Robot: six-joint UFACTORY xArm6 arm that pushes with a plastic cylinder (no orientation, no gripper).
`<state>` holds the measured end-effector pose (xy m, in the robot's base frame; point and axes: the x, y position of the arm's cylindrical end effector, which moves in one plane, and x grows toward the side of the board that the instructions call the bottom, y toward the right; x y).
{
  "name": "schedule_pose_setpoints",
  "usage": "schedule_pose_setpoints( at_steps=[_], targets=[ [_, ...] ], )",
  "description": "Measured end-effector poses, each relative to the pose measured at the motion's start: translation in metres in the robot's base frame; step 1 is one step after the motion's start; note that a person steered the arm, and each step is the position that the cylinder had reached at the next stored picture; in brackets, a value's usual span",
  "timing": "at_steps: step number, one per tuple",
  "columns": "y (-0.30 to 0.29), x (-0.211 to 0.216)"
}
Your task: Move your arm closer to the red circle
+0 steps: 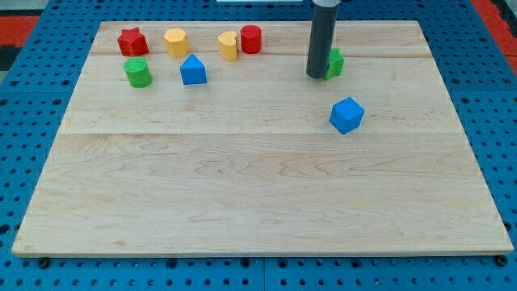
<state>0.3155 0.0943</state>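
The red circle, a short red cylinder, stands near the view's top, a small gap from a yellow heart-shaped block on its left. My tip is down on the board to the right of the red circle, about a rod's width plus a gap away. The tip sits against the left side of a green block, which the rod partly hides.
A red star, a yellow hexagon, a green cylinder and a blue house-shaped block sit at the top left. A blue cube lies below the tip. The wooden board rests on a blue pegboard.
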Motion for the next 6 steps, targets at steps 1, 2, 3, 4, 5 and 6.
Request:
schedule_pose_setpoints(
  at_steps=[1,2,3,4,5,6],
  targets=[
    [0.002,-0.004],
    [-0.015,-0.058],
    [-0.014,-0.104],
    [-0.063,-0.123],
    [-0.154,-0.124],
    [-0.178,-0.11]
  ],
)
